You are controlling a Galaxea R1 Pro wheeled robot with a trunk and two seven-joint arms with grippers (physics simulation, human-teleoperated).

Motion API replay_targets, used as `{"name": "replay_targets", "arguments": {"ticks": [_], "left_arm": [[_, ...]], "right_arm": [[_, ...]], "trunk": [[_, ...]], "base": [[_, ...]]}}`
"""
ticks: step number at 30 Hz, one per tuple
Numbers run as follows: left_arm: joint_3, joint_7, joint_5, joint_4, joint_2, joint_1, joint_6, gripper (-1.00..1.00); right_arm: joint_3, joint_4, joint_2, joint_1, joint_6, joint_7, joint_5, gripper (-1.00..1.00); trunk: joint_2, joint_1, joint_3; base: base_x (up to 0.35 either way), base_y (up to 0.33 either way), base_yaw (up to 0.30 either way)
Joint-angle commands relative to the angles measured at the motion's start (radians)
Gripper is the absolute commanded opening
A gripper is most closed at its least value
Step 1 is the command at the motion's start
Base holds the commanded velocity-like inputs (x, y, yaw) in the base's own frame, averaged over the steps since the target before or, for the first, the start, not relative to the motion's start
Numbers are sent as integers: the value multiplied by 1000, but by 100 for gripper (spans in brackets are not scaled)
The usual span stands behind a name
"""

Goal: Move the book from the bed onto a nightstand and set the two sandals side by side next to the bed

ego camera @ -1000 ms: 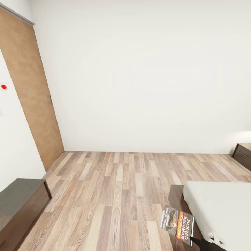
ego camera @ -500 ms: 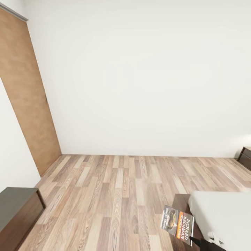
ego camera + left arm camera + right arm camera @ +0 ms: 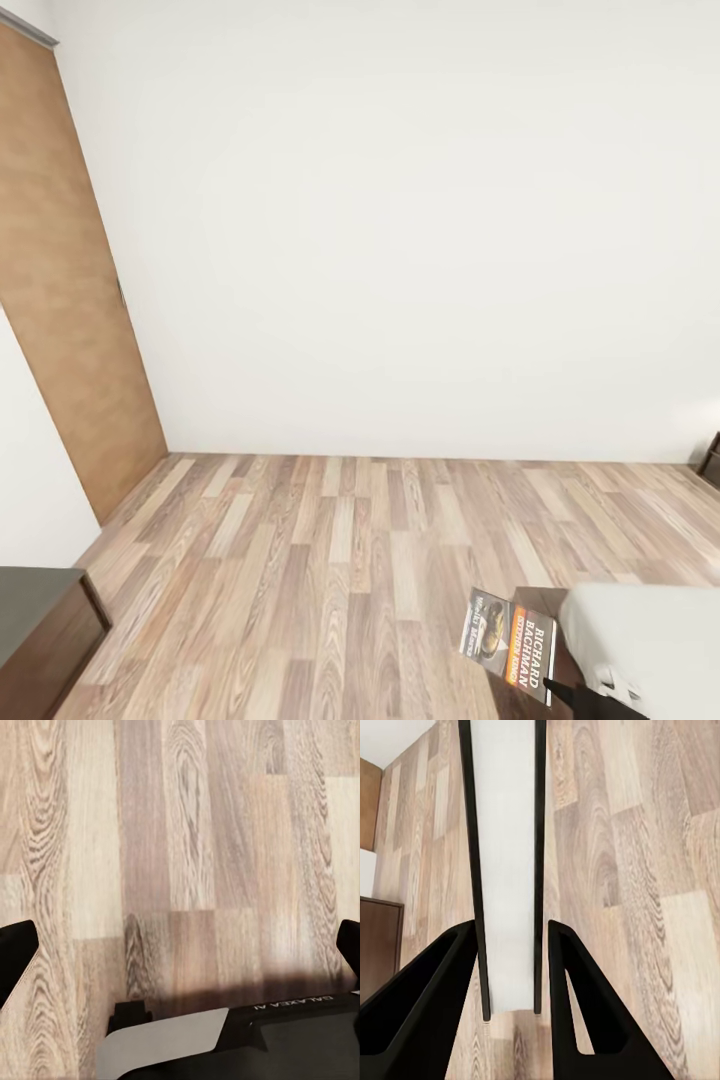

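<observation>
The book (image 3: 510, 646) hangs low at the right of the head view, clear of the bed (image 3: 650, 650), its dark cover with the orange band and white lettering facing up toward the camera. It is held by one end in the right tool (image 3: 512, 975). In the right wrist view the pale page edge of the book (image 3: 507, 862) runs straight out between the two black fingers (image 3: 427, 1012), which press against its covers on either side, so this tool is pinching the book. Gripped at one end like that, the thick hardcover sticks out ahead of the arm, which looks like a carrying hold, not one made ready for setting down.

The left tool (image 3: 180, 945) points down at bare plank floor (image 3: 187, 832), its two black fingertips standing wide apart at the picture's edges with nothing between them: spread and idle.

Beyond the book, the white mattress corner and dark frame of the bed sit at the lower right. A dark brown cabinet (image 3: 40, 620) shows at the lower left near a brown door (image 3: 70, 300), and the edge of another dark piece of furniture (image 3: 712, 458) sits by the far wall at the right. I judge the book to be in transit toward a nightstand.
</observation>
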Motion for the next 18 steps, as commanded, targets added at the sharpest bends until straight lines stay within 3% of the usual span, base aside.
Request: {"name": "replay_targets", "arguments": {"ticks": [1,18], "left_arm": [[9,-4,-8,0,0,-1,-3,100],[9,-4,-7,2,2,-1,-3,100]], "right_arm": [[-6,-1,0,-1,11,3,-8,-100],[-6,-1,0,-1,12,3,-8,-100]], "trunk": [[-1,1,-1],[-1,1,-1]], "base": [[330,0,0],[330,0,0]]}}
